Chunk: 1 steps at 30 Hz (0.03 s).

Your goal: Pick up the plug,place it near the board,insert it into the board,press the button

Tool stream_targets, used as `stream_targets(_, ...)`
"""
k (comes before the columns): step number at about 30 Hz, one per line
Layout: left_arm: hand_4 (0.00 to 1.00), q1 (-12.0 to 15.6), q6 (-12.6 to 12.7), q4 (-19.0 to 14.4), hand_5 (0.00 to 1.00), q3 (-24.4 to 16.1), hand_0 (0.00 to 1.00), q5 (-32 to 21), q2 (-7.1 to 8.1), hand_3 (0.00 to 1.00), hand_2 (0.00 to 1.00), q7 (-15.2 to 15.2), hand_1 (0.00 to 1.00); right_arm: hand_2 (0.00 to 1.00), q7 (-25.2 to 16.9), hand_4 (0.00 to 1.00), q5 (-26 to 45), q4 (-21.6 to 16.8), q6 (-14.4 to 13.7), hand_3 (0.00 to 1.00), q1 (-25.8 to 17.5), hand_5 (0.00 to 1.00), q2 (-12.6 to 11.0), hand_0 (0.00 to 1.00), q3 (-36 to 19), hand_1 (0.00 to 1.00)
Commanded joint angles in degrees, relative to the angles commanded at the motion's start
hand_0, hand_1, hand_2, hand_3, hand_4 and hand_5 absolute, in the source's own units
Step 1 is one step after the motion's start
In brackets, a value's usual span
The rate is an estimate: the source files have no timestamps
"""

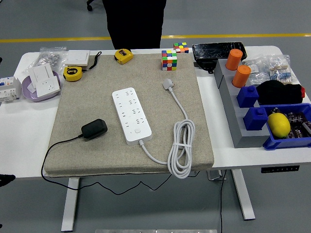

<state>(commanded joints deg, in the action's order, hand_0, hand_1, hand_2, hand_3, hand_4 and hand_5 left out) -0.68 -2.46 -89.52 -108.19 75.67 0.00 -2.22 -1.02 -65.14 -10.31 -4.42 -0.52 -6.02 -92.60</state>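
A black plug adapter (94, 128) lies on the beige mat (73, 145), its thin black cable trailing off the mat's front left. To its right lies the white power strip board (130, 112), with its button (138, 130) near the front end. The strip's white cable is coiled (181, 148) at the front right, and its white plug (168, 84) rests behind. Only a dark tip of my left arm (6, 179) shows at the lower left edge, well away from the adapter. My right arm is out of view.
A person in dark trousers (133, 22) stands at the far side. Two yellow tape measures (72, 73) and puzzle cubes (169, 60) sit at the back. A purple plate (29, 93) with sockets is at left; a grey block (238, 126), orange cylinders and blue bins are at right.
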Motion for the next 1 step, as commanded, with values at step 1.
stream_targets(1, 0.998, 0.01, 0.0, 0.0, 0.699, 0.0, 0.998, 0.04, 0.0, 0.833, 0.911, 0.01, 0.998, 0.812, 0.0, 0.998, -0.01, 0.0, 0.0, 0.793, -0.01, 0.998, -0.01, 0.918, 0.0, 0.868)
